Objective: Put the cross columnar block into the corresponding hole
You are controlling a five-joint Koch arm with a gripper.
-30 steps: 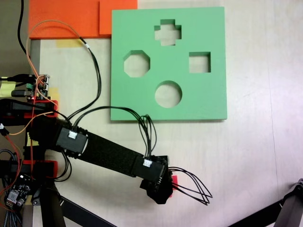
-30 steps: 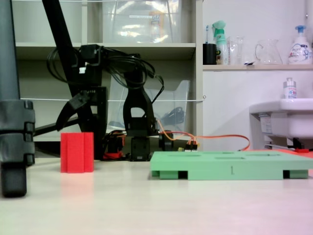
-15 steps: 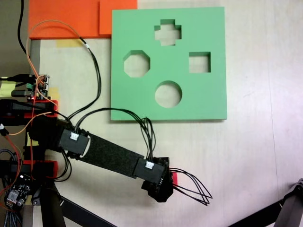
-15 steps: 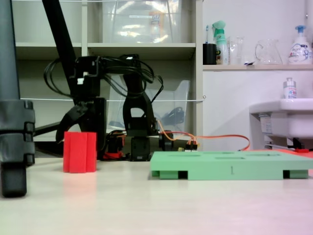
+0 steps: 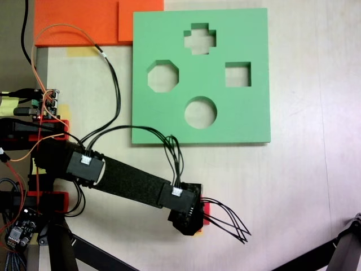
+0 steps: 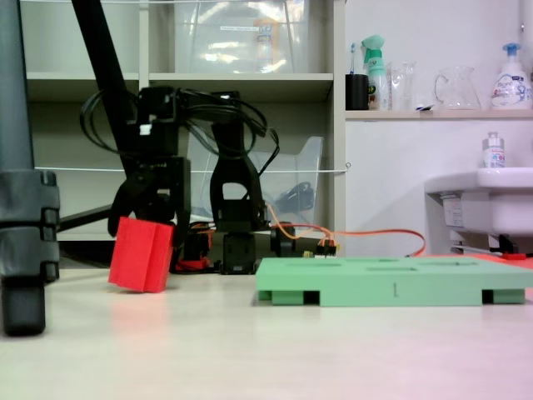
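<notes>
The cross columnar block (image 6: 141, 254), bright red foam, leans over with one bottom edge off the table; from above only a red sliver of the block (image 5: 206, 213) shows beside the wrist. My gripper (image 6: 150, 227) reaches down over it with a black finger on either side, shut on its upper part. From above, the gripper (image 5: 193, 221) is covered by the black wrist. The corresponding hole (image 5: 199, 38), plus-shaped, sits at the top of the green foam board (image 5: 254, 113), far from the block. In the side view the board (image 6: 391, 283) lies flat to the right.
The board also has an octagonal cutout (image 5: 163, 76), a square cutout (image 5: 237, 74) and a round cutout (image 5: 201, 112). Orange foam sheets (image 5: 79, 22) lie at the top left. Black tripod legs (image 6: 21, 208) (image 5: 344, 248) stand near the table edge. Cables (image 5: 228, 223) trail off the wrist.
The block stood upright on the table before; now it is tilted with the gripper closed around it. The wrist has dropped lower over the block.
</notes>
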